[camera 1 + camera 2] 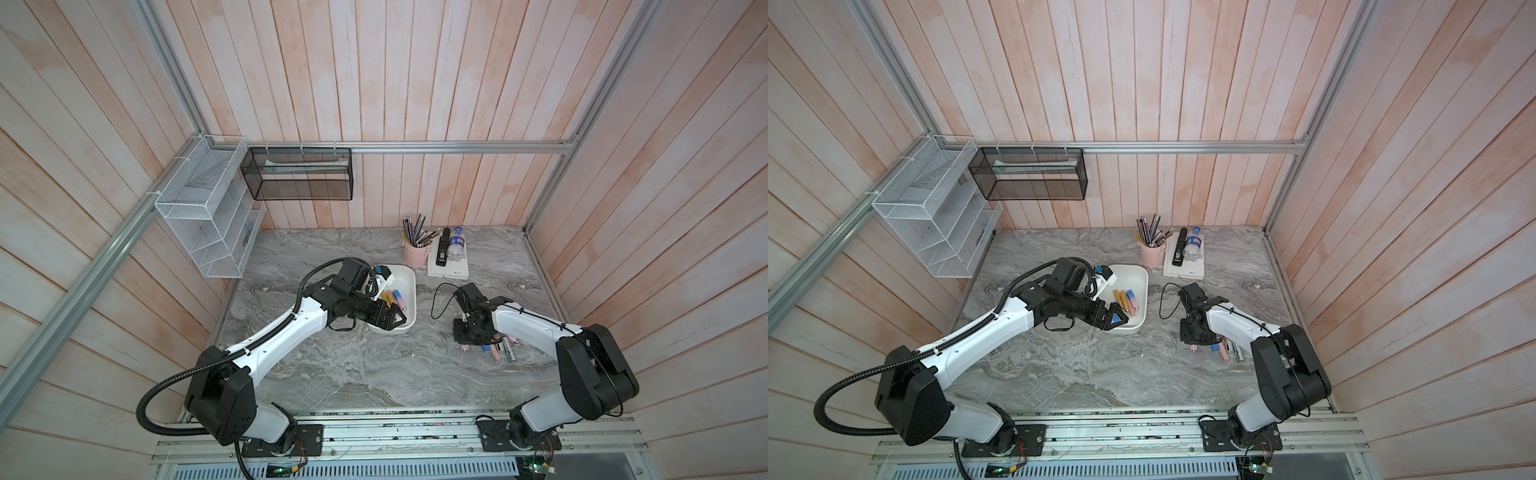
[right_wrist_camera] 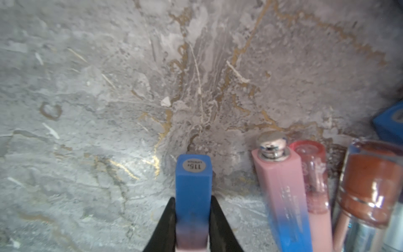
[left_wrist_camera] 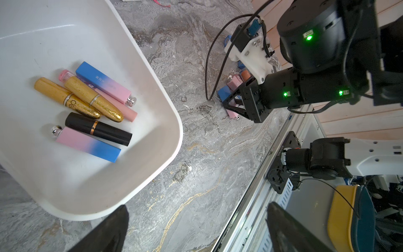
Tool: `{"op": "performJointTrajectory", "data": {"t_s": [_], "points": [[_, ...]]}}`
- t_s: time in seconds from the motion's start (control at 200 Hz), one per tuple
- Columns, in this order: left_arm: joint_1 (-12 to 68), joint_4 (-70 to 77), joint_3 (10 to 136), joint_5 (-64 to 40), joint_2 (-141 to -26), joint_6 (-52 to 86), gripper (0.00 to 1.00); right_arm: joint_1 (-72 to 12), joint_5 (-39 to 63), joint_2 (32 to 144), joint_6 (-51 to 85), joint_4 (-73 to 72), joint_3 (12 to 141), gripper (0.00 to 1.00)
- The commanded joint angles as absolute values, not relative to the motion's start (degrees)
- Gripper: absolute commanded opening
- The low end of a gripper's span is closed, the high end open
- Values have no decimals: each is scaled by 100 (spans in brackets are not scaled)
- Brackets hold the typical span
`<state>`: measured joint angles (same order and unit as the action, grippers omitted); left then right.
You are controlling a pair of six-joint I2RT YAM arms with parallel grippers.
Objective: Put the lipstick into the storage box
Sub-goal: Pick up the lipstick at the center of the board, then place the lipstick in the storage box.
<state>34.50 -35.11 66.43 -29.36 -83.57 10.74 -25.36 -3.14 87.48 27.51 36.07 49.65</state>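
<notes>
I am at the grasp step; my right claw (image 2: 192, 197) is narrowed onto the blue-and-pink lipstick (image 2: 193, 181), a finger pressed to each long side, the tube low on the tabletop (image 2: 87, 87) with other tubes (image 2: 281, 196) just beside it; next, I judge, comes a straight lift, then a carry toward ten o'clock in a top view, where the storage box (image 1: 411, 286) sits; my left claw (image 1: 394, 321) hangs wide open and empty at the box's near rim, so I must steer clear.

Soft even light; blue lipstick (image 2: 193, 185) seems blurred toward its near end
</notes>
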Motion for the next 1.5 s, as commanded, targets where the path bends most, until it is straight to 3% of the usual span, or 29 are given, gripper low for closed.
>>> {"op": "performJointTrajectory", "data": {"t_s": [0.0,0.265,0.765,0.855,1.03,1.196,1.496], "points": [[3419,-3513,6631,-2718,-8246,1010,100,-2652,-434,8717,2813,3871,5508,24],[3349,-3495,6548,-2400,-7987,1106,100,-3036,-379,9188,2753,4152,6926,24],[2903,-3680,6396,-1883,-7235,1384,100,-4177,-120,11264,2514,4312,9378,25],[2847,-3669,6354,-1885,-7117,1390,100,-4240,-3,11469,2522,4239,9463,26],[2818,-3740,6291,-1913,-7078,1385,100,-4289,55,11512,2479,4195,9615,38],[2821,-3776,6397,-1941,-7076,1354,100,-4192,14,11114,2336,4242,9491,41],[2821,-3625,6474,-2243,-7283,1392,100,-2841,-341,9413,2382,4158,7500,41]]}}
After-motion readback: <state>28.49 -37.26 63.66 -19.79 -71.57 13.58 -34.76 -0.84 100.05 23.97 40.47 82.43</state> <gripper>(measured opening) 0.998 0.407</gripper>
